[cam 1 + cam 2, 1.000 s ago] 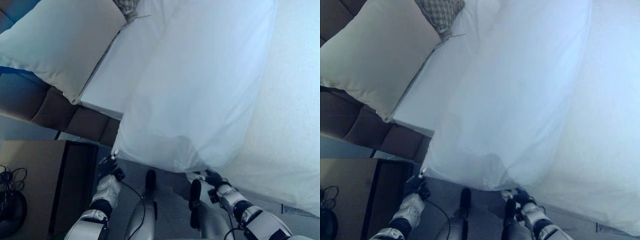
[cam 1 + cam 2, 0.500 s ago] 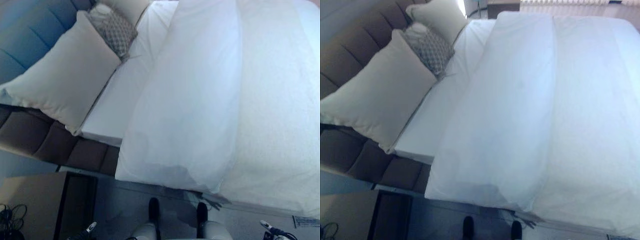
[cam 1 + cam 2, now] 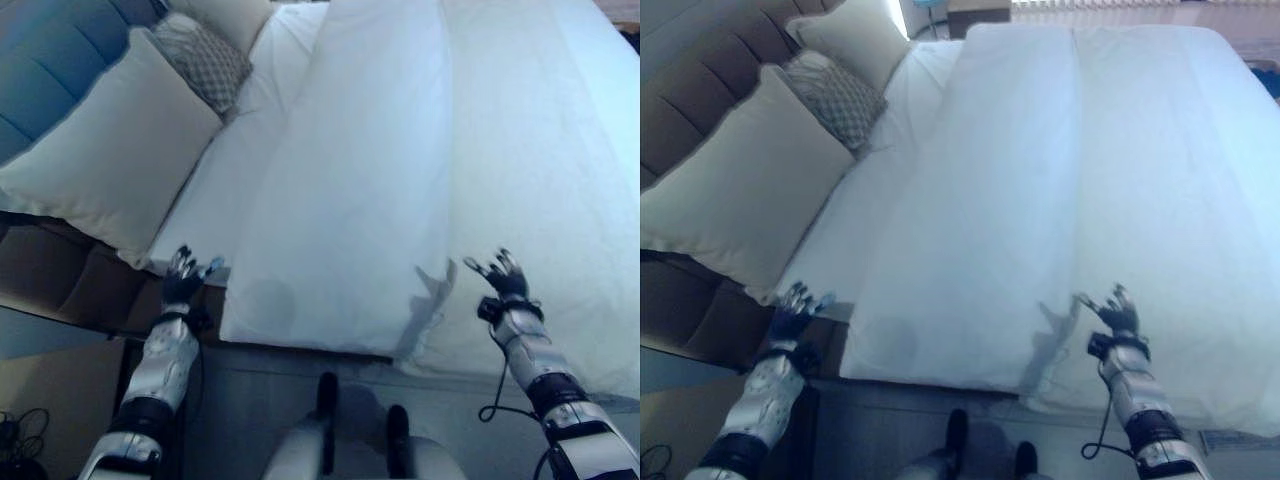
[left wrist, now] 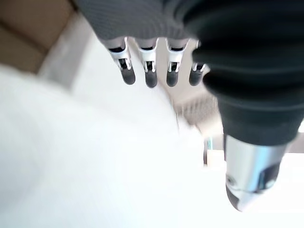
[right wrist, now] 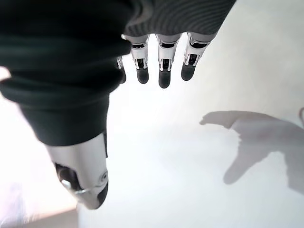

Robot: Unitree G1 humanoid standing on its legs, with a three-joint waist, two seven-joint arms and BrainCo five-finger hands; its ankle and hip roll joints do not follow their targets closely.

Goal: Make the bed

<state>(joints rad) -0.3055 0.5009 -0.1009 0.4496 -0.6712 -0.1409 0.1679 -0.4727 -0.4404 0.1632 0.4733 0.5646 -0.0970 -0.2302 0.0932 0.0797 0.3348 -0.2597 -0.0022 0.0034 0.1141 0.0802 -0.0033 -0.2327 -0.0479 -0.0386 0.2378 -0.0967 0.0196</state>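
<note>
A white duvet (image 3: pixel 470 150) covers most of the bed, with a folded-over layer (image 3: pixel 340 220) lying along its left side, towards the pillows. Bare white sheet (image 3: pixel 215 190) shows between that fold and the pillows. My left hand (image 3: pixel 183 278) hovers open over the corner of the mattress, fingers spread and holding nothing. Above the duvet's near edge, my right hand (image 3: pixel 503 277) is raised and open too, casting a shadow on the cloth. Straight fingers (image 4: pixel 150 71) show in the left wrist view, and straight fingers (image 5: pixel 161 66) in the right wrist view.
A large cream pillow (image 3: pixel 100 155), a grey patterned cushion (image 3: pixel 205 65) and another cream pillow (image 3: pixel 850 45) lean on the padded headboard (image 3: pixel 700 60) at the left. A brown nightstand (image 3: pixel 40 400) stands at the lower left. Grey floor (image 3: pixel 260 400) runs below the bed's edge.
The camera tilted up, showing more of the bed. Both hands, low at the duvet's hanging edge a second ago, are now raised open over the bed. The duvet lies flat.
</note>
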